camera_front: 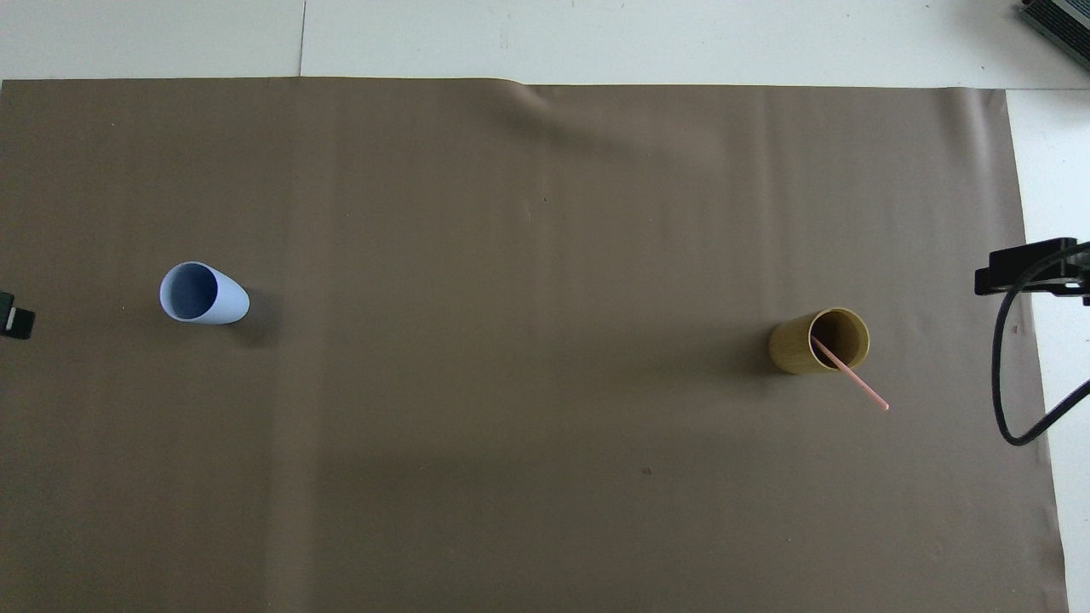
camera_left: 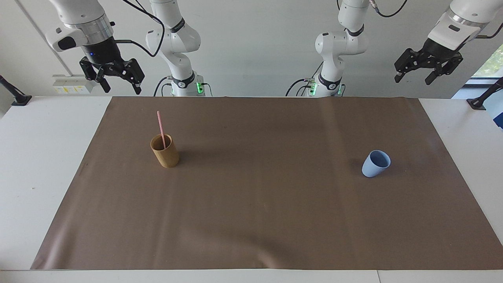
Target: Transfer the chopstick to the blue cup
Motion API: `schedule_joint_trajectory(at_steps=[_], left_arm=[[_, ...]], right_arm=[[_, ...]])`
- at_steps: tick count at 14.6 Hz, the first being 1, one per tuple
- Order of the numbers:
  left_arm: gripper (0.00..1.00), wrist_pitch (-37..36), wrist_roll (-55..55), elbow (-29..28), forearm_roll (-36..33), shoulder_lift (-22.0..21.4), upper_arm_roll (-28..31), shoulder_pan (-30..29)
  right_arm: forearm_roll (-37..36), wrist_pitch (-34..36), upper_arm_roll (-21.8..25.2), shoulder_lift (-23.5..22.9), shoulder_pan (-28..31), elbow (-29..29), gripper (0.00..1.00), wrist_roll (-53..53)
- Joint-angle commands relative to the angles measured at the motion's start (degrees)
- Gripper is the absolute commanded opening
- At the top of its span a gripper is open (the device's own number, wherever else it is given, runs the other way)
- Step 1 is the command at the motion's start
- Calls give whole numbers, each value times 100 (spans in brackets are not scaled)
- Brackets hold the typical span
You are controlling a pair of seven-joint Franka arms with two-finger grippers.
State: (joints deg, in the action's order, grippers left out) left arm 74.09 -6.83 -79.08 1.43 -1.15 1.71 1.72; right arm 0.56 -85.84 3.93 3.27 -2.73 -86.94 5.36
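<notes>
Both arms are raised high over the worktop's left and right ends. The right tool (camera_left: 120, 82) hangs above the middle of the side at the right arm's end, fingers spread and empty. The left tool (camera_left: 413, 77) hangs by the middle of the side at the left arm's end, likewise spread and empty.
</notes>
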Motion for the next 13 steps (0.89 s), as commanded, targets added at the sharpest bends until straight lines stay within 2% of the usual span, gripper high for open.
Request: schedule_joint_trajectory(at_steps=[1, 13], left_arm=[[100, 159, -38, -231, -28, -166, -39, -49], [100, 141, -29, -222, -28, -166, -39, -58]], right_arm=[[-3, 24, -33, 68, 80, -86, 100, -123], [41, 164, -94, 94, 10, -24, 100, -79]])
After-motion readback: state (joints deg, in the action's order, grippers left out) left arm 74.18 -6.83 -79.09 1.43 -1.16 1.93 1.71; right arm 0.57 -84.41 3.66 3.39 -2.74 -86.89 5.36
